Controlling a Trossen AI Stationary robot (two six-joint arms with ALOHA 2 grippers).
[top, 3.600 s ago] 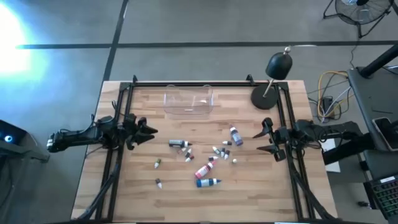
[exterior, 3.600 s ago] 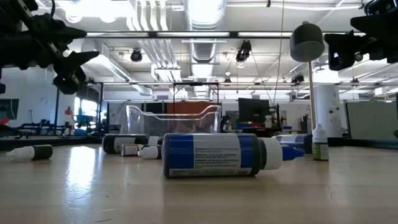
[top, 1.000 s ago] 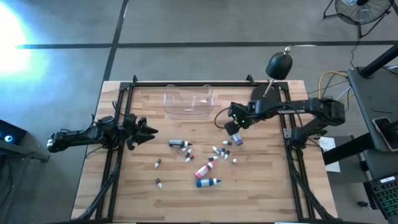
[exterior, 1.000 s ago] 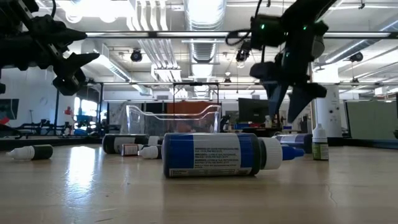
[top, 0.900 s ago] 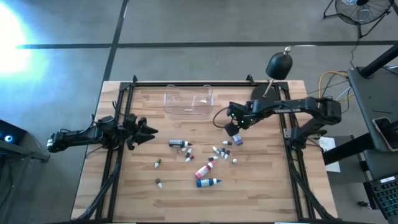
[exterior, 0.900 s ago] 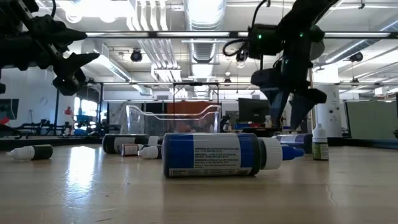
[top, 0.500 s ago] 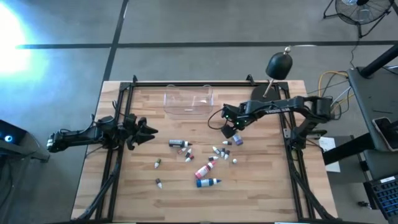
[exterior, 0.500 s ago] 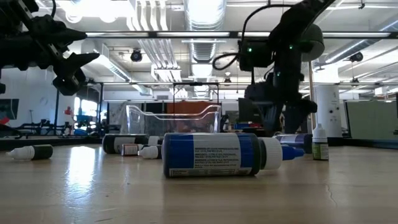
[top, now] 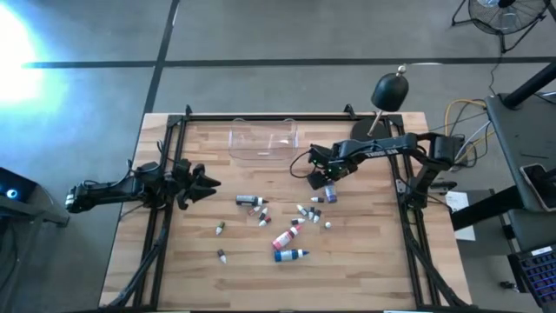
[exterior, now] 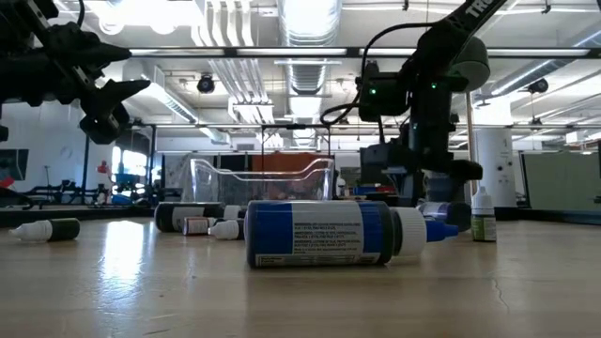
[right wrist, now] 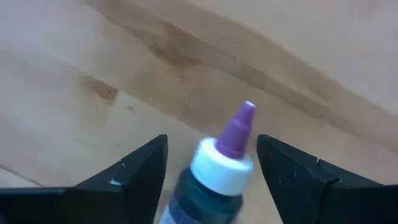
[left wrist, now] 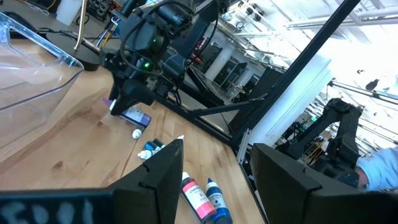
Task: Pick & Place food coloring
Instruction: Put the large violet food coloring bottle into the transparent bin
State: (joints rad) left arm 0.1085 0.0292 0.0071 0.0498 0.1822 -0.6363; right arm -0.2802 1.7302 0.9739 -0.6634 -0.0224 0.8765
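Food coloring bottles lie scattered, mostly on their sides, mid-table: a purple-tipped one, a blue one, a pink one, a dark one and several tiny ones. My right gripper points down over the purple-tipped bottle. It is open, one finger on either side of the bottle's white cap, with a gap showing on both sides. My left gripper waits open at the table's left edge.
A clear plastic tub stands near the far edge. A black lamp stands at the far right corner. Black frame rails run along the table's left, right and far sides. Bare wood lies toward the near edge.
My right gripper has come down and a little toward the table's left, onto the purple-tipped bottle, so its fingers now stand beside the cap. The bottles have stayed where they were.
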